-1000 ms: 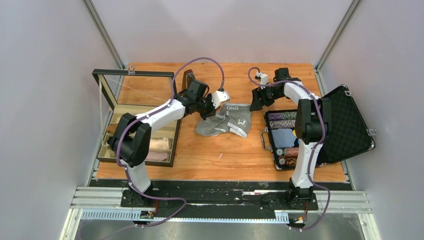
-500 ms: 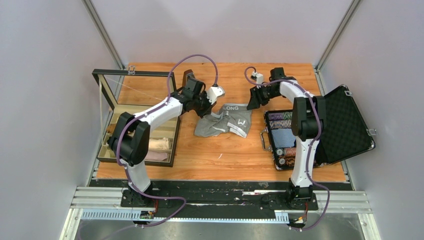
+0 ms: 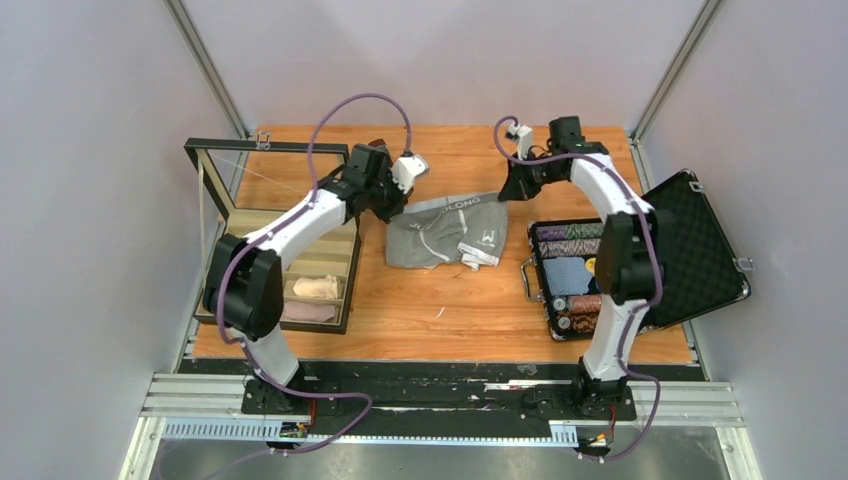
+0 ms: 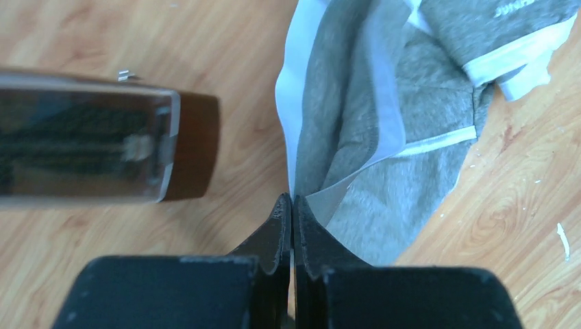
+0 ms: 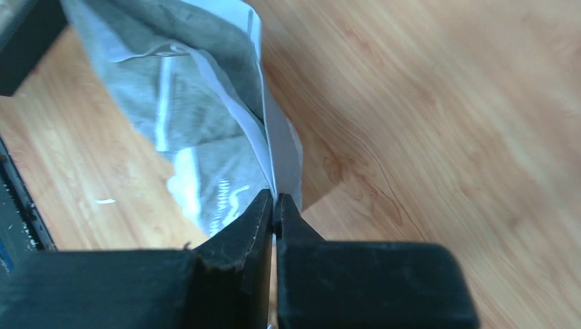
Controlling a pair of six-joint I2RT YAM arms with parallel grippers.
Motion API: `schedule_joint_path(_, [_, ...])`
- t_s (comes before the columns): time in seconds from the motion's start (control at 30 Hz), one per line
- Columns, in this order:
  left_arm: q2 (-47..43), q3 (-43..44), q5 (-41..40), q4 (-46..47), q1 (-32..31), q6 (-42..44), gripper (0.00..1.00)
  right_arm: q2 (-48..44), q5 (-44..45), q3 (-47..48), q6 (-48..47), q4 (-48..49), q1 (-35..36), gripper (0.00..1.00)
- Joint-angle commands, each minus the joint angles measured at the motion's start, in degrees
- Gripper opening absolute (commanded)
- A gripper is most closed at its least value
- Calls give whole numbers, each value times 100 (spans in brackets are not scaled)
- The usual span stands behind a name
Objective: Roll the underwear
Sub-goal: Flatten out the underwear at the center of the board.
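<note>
Underwear (image 3: 447, 232) is held up by its waistband above the wooden table (image 3: 440, 310), mid-table toward the far side, between the two arms. It is spread left to right with the waistband along the far edge. The near part is bunched and folded over itself, so the leg openings cannot be told apart.

Waistband lettering: light, partly creased, not fully legible from the top view.

Left gripper (image 4: 292, 205): jaws clenched on a white-trimmed edge at the garment's left end. The fabric runs right into the fingertip seam, and how deep it goes is hidden by the fingers.

Right gripper (image 5: 274, 202): jaws clenched on a thin fold of white edge at the garment's right far corner. From above, both sets of fingertips are covered by the wrist housings.

Left side of table: black-framed glass box (image 3: 215, 160), beige cloth rolls (image 3: 315, 288) inside. In the left wrist view a separate brown object shows as a blur.

Right side: open black case (image 3: 700, 250), foam-lined lid. Its contents are rows of coloured pieces, too small to identify, with the right arm crossing over them.
</note>
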Motion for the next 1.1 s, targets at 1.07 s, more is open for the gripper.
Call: schedule_joint_path(1.07, [-2385,-1421,215,-310,223,-1754,0,-3607,-261,-2938,1729,30,554,0])
